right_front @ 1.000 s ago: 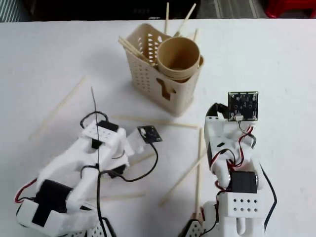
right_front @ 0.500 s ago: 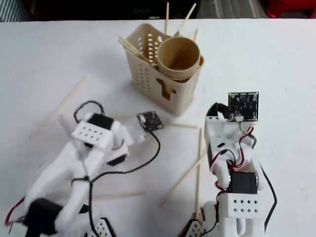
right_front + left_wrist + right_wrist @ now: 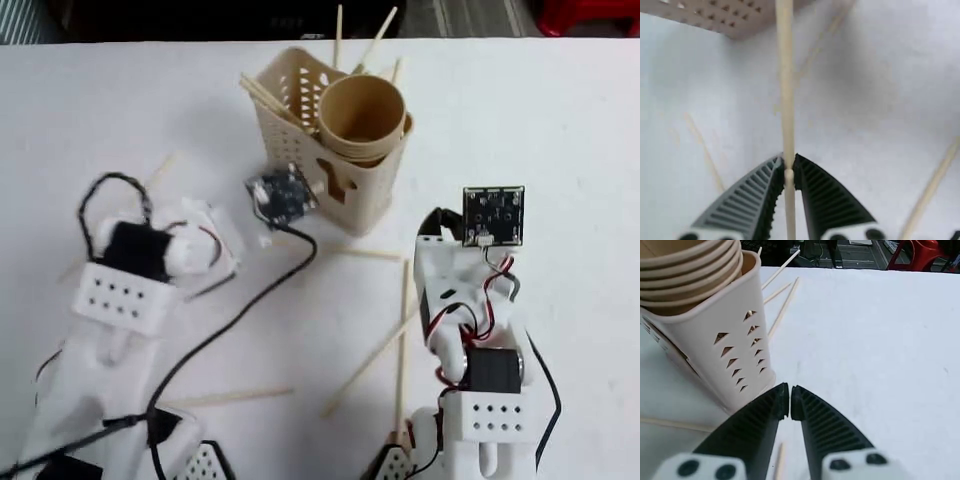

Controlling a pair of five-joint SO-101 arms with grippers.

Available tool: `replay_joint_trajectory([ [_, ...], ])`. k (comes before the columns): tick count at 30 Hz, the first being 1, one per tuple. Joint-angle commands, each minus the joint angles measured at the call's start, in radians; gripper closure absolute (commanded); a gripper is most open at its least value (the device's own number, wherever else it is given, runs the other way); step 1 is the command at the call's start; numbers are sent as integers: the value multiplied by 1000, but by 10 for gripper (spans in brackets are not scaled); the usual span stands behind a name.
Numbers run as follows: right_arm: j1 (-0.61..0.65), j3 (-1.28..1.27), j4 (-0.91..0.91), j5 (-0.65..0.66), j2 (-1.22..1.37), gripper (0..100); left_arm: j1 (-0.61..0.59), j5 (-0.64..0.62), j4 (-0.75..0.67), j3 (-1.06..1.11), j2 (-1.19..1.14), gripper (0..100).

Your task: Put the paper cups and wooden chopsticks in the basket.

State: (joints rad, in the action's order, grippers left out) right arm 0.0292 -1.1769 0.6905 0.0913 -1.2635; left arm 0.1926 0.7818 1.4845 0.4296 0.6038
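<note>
The basket [image 3: 300, 150] stands at the far middle of the desk [image 3: 560, 140], with cups [image 3: 362, 115] and chopsticks [image 3: 262, 97] in it. Before it and to its left lie loose chopsticks [image 3: 372, 358].
</note>
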Motion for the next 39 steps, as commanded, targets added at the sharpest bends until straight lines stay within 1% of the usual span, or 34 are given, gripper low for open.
replay_joint_trajectory([
  [1,-12,9,-22,-2,-10,974,-22,3,5,-206,33,978],
  [3,-12,9,-22,-2,-10,974,-22,0,3,-296,33,978],
  [7,-12,9,-22,-3,-10,974,-19,-101,-20,-506,31,978],
  [11,-12,8,-22,-6,-10,974,-13,-189,-112,-646,30,978],
  [17,-8,6,-22,-6,-10,974,-10,-368,-390,-655,21,978],
  [19,-7,-5,-24,-2,-10,974,15,-413,-489,-658,-1,978],
  [25,-5,-6,-24,0,-10,974,105,-476,-715,-663,-110,978],
  [30,-5,-6,-24,0,-10,974,120,-565,-919,-667,-206,979],
  [33,-5,-6,-24,0,-12,974,120,-595,-953,-667,-262,979],
  [39,-5,-6,-24,0,-16,974,117,-595,-954,-658,-363,979],
])
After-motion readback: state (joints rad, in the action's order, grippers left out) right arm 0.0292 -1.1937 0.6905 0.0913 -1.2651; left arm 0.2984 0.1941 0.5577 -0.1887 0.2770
